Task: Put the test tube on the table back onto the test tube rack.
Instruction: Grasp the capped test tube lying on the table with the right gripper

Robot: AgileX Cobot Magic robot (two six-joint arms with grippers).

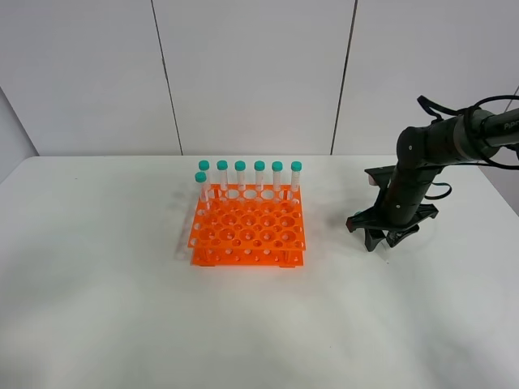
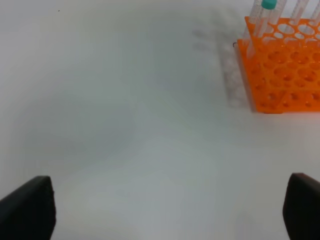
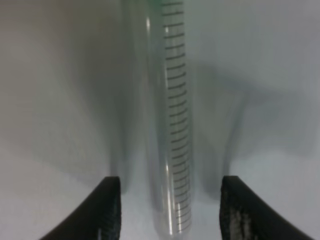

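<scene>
The test tube (image 3: 170, 125) lies on the white table (image 1: 122, 284), clear with black graduation marks, its green cap just showing at the frame edge. My right gripper (image 3: 170, 210) is open and low over it, with fingers (image 3: 107, 210) on either side and not touching it. In the exterior view the right gripper (image 1: 385, 235) hides the tube, to the right of the orange test tube rack (image 1: 247, 231). My left gripper (image 2: 167, 207) is open and empty; it is out of the exterior view.
Several teal-capped tubes (image 1: 250, 174) stand along the rack's back row, one in the second row at the left. The rack (image 2: 285, 75) also shows in the left wrist view. A white panelled wall stands behind the table.
</scene>
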